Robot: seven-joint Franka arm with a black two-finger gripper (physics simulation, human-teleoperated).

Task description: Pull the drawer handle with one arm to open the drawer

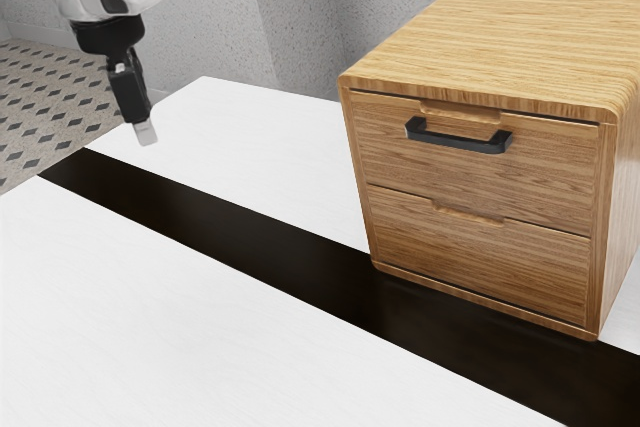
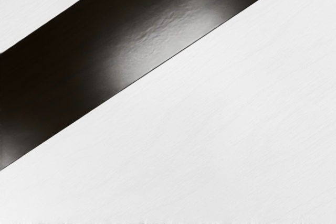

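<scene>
Approach; drawer (image 1: 470,172) shut | fingers (image 1: 146,132): spread cannot tell | drawer handle (image 1: 458,135) well apart from them | next: reach, straddle, clamp.

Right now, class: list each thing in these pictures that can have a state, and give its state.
Upper drawer, shut.
Lower drawer, shut.
Black handle, untouched.
Tool, raised over the table, well apart from the handle.
</scene>
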